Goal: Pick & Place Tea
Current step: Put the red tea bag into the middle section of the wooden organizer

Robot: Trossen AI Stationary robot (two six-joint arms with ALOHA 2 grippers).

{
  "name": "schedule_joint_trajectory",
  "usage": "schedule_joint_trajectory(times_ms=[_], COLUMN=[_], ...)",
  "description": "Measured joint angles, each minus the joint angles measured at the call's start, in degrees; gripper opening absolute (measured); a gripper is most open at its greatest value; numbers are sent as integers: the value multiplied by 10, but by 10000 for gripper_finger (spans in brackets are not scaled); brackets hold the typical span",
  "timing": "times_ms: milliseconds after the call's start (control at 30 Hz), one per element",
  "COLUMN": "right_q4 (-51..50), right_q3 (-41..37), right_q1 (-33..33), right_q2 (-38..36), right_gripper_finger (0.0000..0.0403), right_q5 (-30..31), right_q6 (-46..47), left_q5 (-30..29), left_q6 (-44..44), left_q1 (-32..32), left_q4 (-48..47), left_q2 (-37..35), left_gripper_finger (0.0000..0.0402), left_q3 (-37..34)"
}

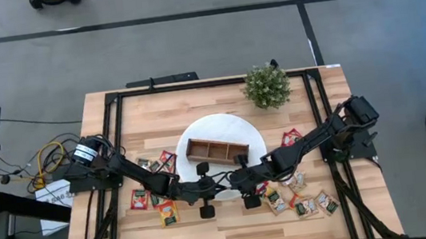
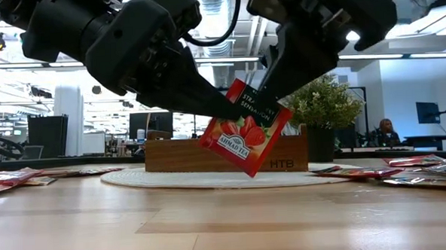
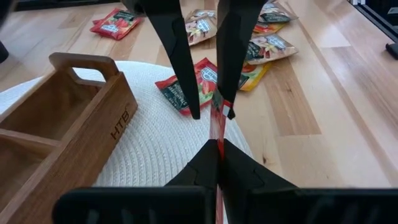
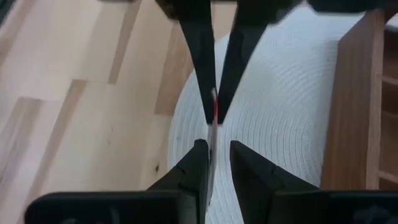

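A red tea sachet (image 2: 246,135) hangs over the near rim of the white woven disc (image 2: 173,180), in front of the wooden three-compartment box (image 2: 179,155). My left gripper (image 3: 219,144) comes in from the table's left and is shut on it. My right gripper (image 4: 214,149) reaches in from the right. It is nearly shut, with one finger on either side of the sachet's top corner (image 2: 245,90). I cannot tell whether a finger touches it. In the high view the two grippers (image 1: 219,188) (image 1: 235,184) meet tip to tip and hide the sachet. My left gripper pinches the sachet's upper left edge (image 3: 217,127) between its two fingers. The fingers come from the table's left, slanting down. The sachet stands on edge, tilted onto one corner, and hangs clear of the disc and the table.
Loose sachets lie on the table at the left (image 1: 154,199) and at the right (image 1: 303,202), and one red sachet (image 3: 186,87) lies on the disc's rim. A small green plant (image 1: 266,86) stands at the far right. A person (image 2: 387,129) sits far behind the table.
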Motion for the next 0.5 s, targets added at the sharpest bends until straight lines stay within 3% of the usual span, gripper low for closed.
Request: schedule_joint_trajectory(times_ms=[233,333,500], right_q4=[-5,-5,-56], right_q3=[0,0,12], right_q1=[1,1,-4], right_q2=[0,0,-12], right_gripper_finger=[9,6,2], right_q5=[18,20,44], right_q6=[-1,-1,3], left_q5=[-14,-31,-64], left_q6=[0,8,36], left_q1=[0,-3,-16], left_q4=[16,23,8], left_q2=[0,0,-9], left_gripper_finger=[0,5,58], left_q3=[0,-1,-1])
